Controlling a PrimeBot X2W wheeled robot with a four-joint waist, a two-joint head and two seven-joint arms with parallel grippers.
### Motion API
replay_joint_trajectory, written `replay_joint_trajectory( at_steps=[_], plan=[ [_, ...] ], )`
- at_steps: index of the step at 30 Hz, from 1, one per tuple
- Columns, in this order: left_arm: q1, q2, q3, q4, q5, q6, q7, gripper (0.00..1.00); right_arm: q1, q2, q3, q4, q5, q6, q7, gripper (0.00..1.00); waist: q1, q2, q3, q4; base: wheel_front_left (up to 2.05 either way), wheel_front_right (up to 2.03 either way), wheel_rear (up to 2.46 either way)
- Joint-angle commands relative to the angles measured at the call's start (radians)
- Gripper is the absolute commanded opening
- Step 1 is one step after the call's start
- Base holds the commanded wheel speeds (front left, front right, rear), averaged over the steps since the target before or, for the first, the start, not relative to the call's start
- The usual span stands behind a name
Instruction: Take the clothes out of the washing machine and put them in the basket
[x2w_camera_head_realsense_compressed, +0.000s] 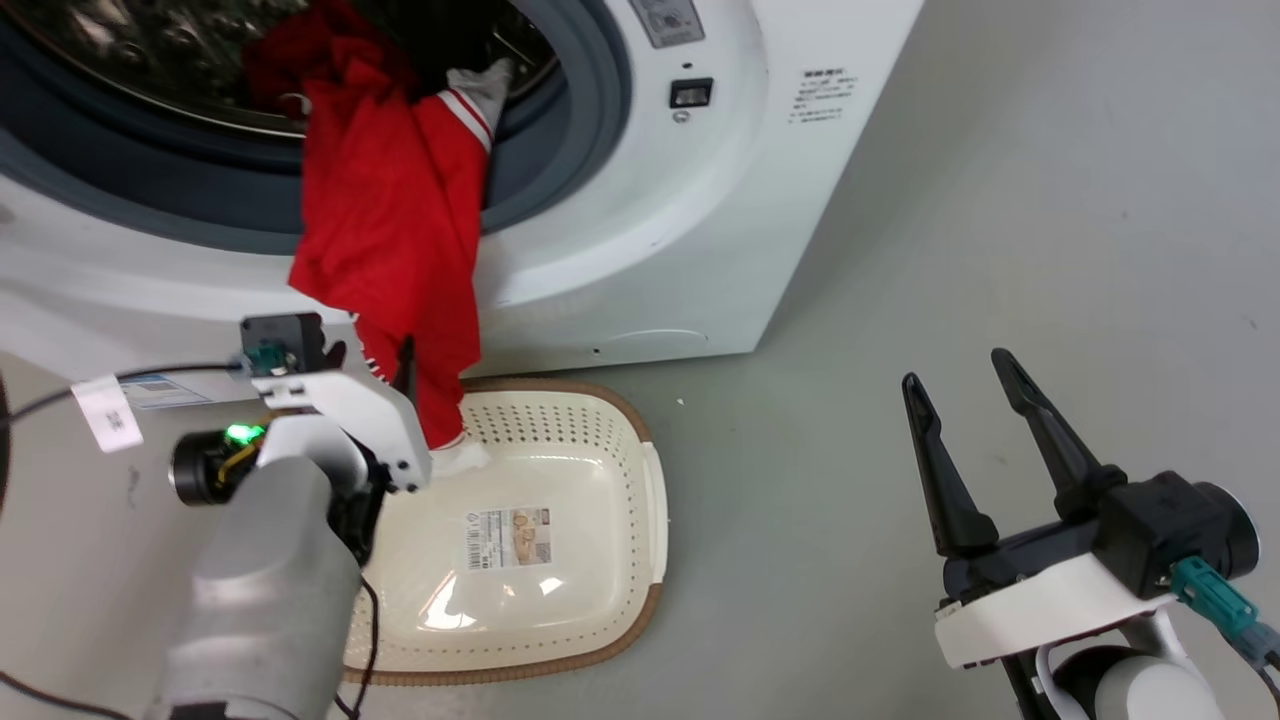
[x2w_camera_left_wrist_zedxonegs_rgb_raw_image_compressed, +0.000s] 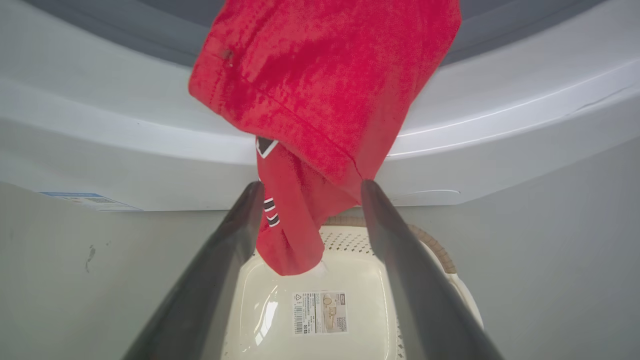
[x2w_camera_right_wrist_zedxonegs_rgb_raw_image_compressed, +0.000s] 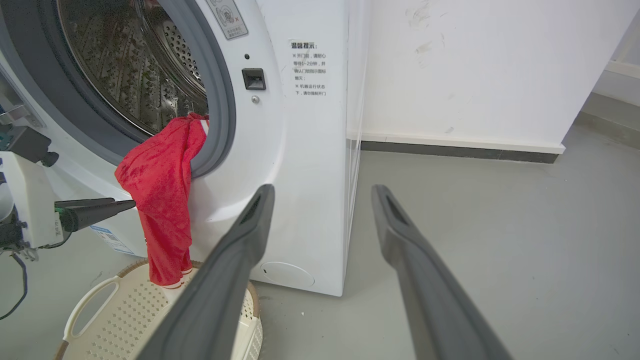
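A: Where's the load?
B: Washing machine (x2w_camera_head_realsense_compressed: 640, 230) ahead of left gripper (x2w_camera_left_wrist_zedxonegs_rgb_raw_image_compressed: 309, 189), basket (x2w_camera_head_realsense_compressed: 600, 420) beneath. Clothes (x2w_camera_head_realsense_compressed: 390, 220) hang from porthole into basket, just beyond its spread fingers.
A: Right gripper (x2w_camera_head_realsense_compressed: 955, 368)?
B: Wide, empty, well clear.

The washing machine (x2w_camera_right_wrist_zedxonegs_rgb_raw_image_compressed: 305, 165) carries a notice (x2w_camera_right_wrist_zedxonegs_rgb_raw_image_compressed: 308, 69), three o'clock from its latch (x2w_camera_right_wrist_zedxonegs_rgb_raw_image_compressed: 253, 79), seemingly headed "温馨提示"; the label (x2w_camera_left_wrist_zedxonegs_rgb_raw_image_compressed: 320, 313) in the basket (x2w_camera_left_wrist_zedxonegs_rgb_raw_image_compressed: 435, 247) is illegible.
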Motion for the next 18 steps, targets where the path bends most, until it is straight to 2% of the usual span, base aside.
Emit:
replay_joint_trajectory(
  at_steps=[1, 8, 18],
  plan=[
    [-0.040, 0.019, 0.000, 0.029, 0.000, 0.001, 0.015, 1.00, -0.019, 0.002, 0.002, 0.002, 0.008, -0.001, -0.010, 1.00, 0.0002, 0.0000, 0.028, -0.027, 0.00, 0.00, 0.00],
    [-0.146, 0.065, 0.004, 0.115, -0.014, 0.004, 0.058, 1.00, -0.041, 0.002, 0.014, 0.024, 0.018, -0.001, -0.030, 1.00, 0.0002, 0.0000, 0.075, -0.071, 0.00, 0.00, 0.00],
    [-0.238, 0.114, 0.009, 0.159, -0.030, 0.016, 0.090, 1.00, -0.060, 0.002, 0.028, 0.047, 0.029, -0.001, -0.049, 1.00, 0.0002, 0.0000, 0.112, -0.108, 0.00, 0.00, 0.00]
  ],
)
